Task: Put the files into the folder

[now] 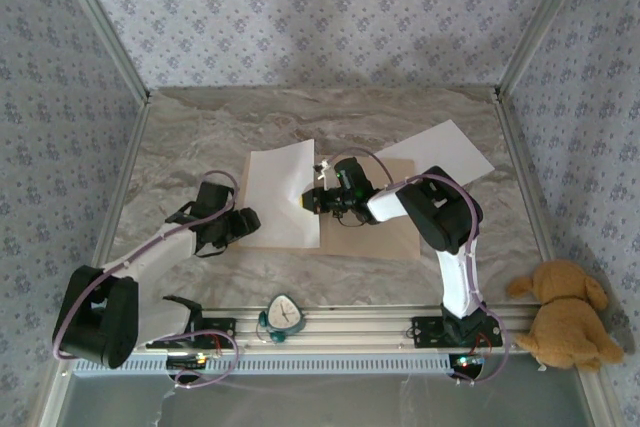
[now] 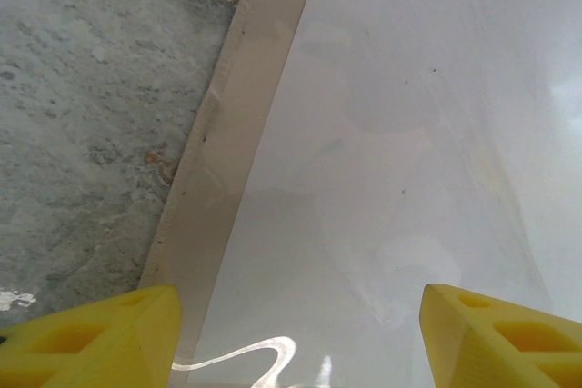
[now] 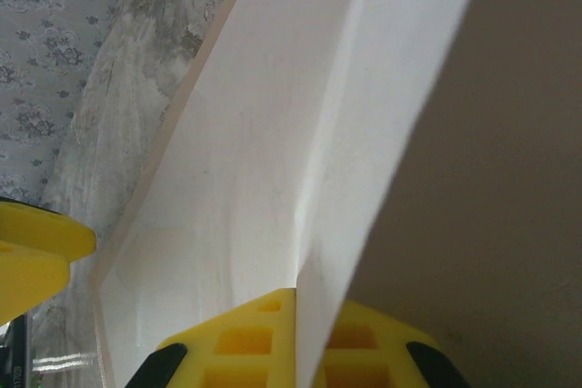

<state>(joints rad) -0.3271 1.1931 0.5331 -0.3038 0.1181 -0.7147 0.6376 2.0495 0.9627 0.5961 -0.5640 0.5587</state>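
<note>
Right claw (image 3: 305, 333) clamped on a white sheet (image 1: 283, 197) over the tan folder (image 1: 350, 243), left claw (image 2: 300, 343) spread wide above it, second sheet (image 1: 452, 152) nearby.

Robotics test cell dressed to look like a home, as I see it from my remote station: floral wallpaper panels (image 1: 320, 17) close it in at 9, 12 and 3 o'clock, held by bare aluminium posts (image 1: 100, 22). A marble-look tabletop (image 1: 320, 117) meets a metal mounting rail (image 1: 340, 319) at 6 o'clock, a plush dog (image 1: 565, 317) slumped at 4 o'clock.
</note>
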